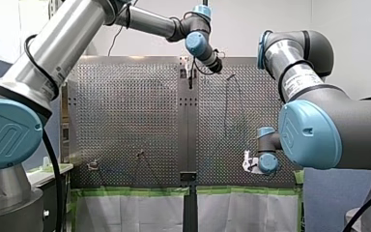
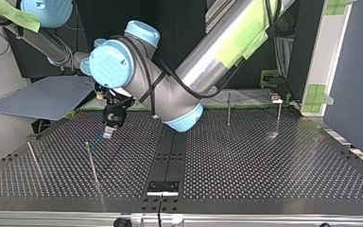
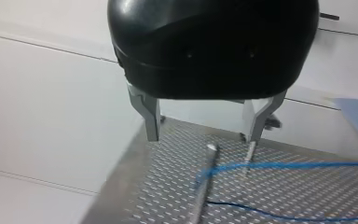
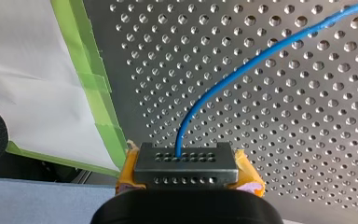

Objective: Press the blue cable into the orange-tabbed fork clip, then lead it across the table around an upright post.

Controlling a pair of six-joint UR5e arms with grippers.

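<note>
right wrist view, blue cable (image 4: 233,74) pinched, left wrist view, post (image 3: 203,182)

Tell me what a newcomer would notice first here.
The blue cable comes first. It runs out of my right gripper, whose yellow pads are shut on it, and arcs over the perforated table. Next, in the left wrist view, my left gripper hangs open with an upright post just ahead of it, where the cable doubles back.
</note>
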